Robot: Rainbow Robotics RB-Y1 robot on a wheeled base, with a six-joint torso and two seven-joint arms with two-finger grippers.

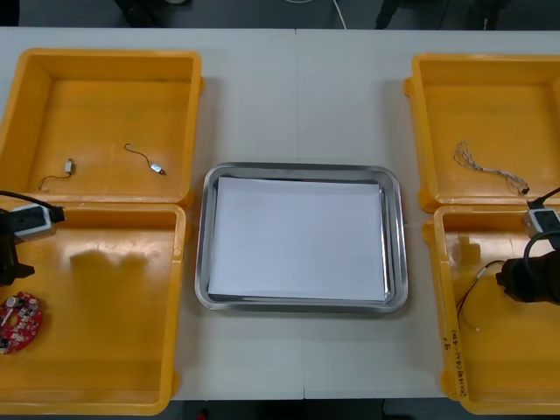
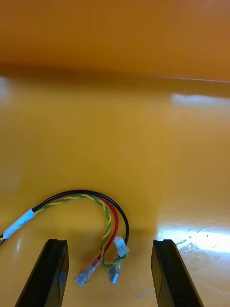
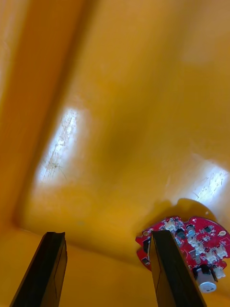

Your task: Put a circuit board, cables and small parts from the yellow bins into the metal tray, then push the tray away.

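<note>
In the near left yellow bin lies a round red circuit board. My left gripper hangs open just above it; the board sits by the outer side of one finger, not between the two. In the near right yellow bin lies a red and yellow cable with black strands. My right gripper is open, low over the bin floor, and the cable's connector ends lie between its fingers. The metal tray, white inside, stands at the centre.
The far left yellow bin holds two small metal parts on thin wires. A pale twisted cable lies in the far right yellow bin. Bare table runs between the bins and beyond the tray.
</note>
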